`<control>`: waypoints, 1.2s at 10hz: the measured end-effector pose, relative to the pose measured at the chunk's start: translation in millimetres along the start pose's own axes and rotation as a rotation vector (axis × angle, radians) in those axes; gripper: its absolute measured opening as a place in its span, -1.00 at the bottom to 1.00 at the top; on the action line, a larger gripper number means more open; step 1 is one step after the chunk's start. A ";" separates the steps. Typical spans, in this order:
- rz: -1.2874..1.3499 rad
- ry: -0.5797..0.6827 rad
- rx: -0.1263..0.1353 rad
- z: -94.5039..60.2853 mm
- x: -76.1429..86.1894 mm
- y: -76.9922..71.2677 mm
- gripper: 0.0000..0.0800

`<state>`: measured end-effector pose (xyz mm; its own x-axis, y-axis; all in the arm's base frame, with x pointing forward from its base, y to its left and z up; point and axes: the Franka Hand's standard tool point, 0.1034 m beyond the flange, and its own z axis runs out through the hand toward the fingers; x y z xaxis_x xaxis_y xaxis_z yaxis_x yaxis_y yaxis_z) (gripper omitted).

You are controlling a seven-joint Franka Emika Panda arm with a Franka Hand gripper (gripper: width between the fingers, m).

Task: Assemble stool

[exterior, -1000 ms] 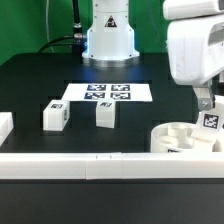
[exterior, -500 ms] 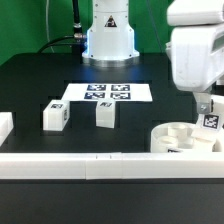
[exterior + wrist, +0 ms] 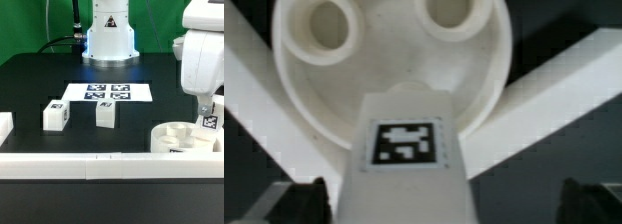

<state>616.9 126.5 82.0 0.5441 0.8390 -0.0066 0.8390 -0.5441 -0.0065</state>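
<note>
The round white seat [image 3: 172, 137] lies at the exterior view's right, against the front rail. A white leg with a square tag [image 3: 211, 122] stands upright on the seat's far right side. My gripper's fingers are on either side of this leg's top. In the wrist view the tagged leg [image 3: 406, 143] rises from the seat [image 3: 388, 75], whose two oval sockets show beyond it. The dark fingertips [image 3: 288, 203] stand wide apart; one is next to the leg and the other is well clear of it. The gripper [image 3: 441, 208] looks open. Two more tagged legs [image 3: 55, 116] [image 3: 105, 114] stand on the table.
The marker board [image 3: 105, 93] lies flat behind the two loose legs. A long white rail [image 3: 90, 165] runs along the front edge. A white block [image 3: 4, 127] sits at the exterior view's far left. The robot base [image 3: 108, 35] stands at the back.
The gripper body has turned a little, while the tagged leg on the seat has stayed where it was.
</note>
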 end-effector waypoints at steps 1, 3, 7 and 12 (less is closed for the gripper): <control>-0.009 0.002 -0.002 -1.3 -2.3 4.3 0.27; -0.015 0.004 -0.005 -2.9 -3.3 8.0 -0.07; 0.012 0.005 -0.004 -2.8 -3.3 7.9 -0.16; 0.543 0.017 0.014 -1.6 -2.2 4.9 -0.16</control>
<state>619.8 122.1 83.5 0.8995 0.4369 0.0037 0.4369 -0.8993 -0.0200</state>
